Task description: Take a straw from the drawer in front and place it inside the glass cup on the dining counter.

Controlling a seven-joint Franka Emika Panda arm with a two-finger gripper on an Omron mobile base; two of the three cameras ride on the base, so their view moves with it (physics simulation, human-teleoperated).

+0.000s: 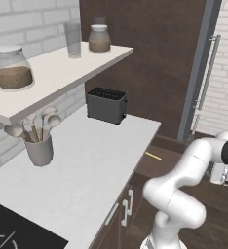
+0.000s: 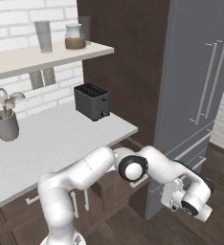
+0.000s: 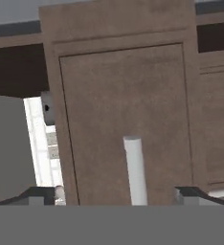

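The dark brown drawer [image 1: 163,161] stands pulled out from under the white worktop, and the thin yellow straw [image 1: 153,156] lies inside it near the back. In the hand view the drawer's flat front [image 3: 123,95] is close, with its silver bar handle [image 3: 135,170] running up between my fingertips. My gripper [image 3: 116,195] is open, a dark tip on each side of the bar and neither touching it. From the right base view the gripper [image 2: 167,197] hangs low, just in front of the drawer [image 2: 132,143]. The glass cup and the dining counter are out of view.
A black toaster [image 1: 106,104] and a grey utensil pot [image 1: 39,150] stand on the worktop [image 1: 96,165], with a black hob [image 1: 13,228] at its near end. The shelf above holds lidded jars and a greyish tumbler [image 1: 73,40]. A tall grey fridge [image 2: 200,86] rises to the right.
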